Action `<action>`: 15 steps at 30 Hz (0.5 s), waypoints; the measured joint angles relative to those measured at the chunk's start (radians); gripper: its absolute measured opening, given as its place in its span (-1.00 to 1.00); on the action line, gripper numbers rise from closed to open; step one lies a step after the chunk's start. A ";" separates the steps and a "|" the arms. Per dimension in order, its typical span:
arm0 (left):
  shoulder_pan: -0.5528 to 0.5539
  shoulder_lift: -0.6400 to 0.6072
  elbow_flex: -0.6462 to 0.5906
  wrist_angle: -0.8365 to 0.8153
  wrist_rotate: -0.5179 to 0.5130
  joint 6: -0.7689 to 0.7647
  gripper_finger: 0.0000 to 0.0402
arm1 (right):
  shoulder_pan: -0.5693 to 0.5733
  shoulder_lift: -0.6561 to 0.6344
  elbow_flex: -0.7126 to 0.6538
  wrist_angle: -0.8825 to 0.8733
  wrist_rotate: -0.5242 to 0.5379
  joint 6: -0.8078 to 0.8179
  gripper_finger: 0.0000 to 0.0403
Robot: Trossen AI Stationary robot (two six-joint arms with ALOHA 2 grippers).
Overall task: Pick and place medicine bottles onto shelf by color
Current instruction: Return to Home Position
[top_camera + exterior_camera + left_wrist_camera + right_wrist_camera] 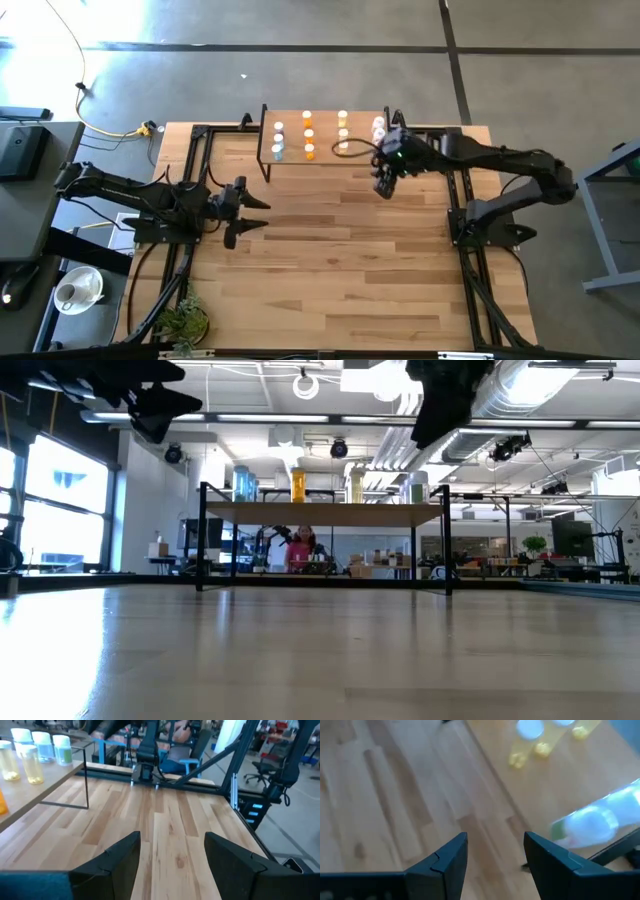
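Note:
The shelf [325, 118] stands at the table's far side on thin black legs. Several small bottles stand upright on its top in columns: pale blue [279, 140], orange [308, 135], yellow [343, 128] and pinkish-white [378, 126]. My right gripper [384, 182] hovers open and empty over the table, just in front of the shelf's right end. Its wrist view shows yellow bottles [540, 747] and a pale bottle [587, 827] on the shelf top. My left gripper [255, 215] is open and empty at the table's left, above the tabletop.
Black frame rails [465, 215] run along the table's left and right sides. A small potted plant [182, 322] sits at the near left corner. Bare wooden tabletop [340, 260] lies between the arms and the near edge.

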 joint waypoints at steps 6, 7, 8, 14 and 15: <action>0.000 -0.102 -0.093 0.051 0.020 0.001 0.05 | 0.079 -0.173 -0.233 0.178 0.000 0.055 -0.08; 0.000 -0.121 -0.105 0.052 0.032 0.011 0.05 | 0.094 -0.204 -0.273 0.214 0.000 0.056 -0.08; 0.000 -0.142 -0.118 0.052 0.046 0.023 0.05 | 0.109 -0.234 -0.312 0.255 0.000 0.056 -0.08; 0.000 -0.271 -0.187 0.048 0.076 0.071 0.05 | 0.199 -0.417 -0.559 0.496 0.001 0.046 -0.08; 0.000 -0.291 -0.199 0.045 0.076 0.076 0.05 | 0.212 -0.448 -0.595 0.527 0.001 0.037 -0.08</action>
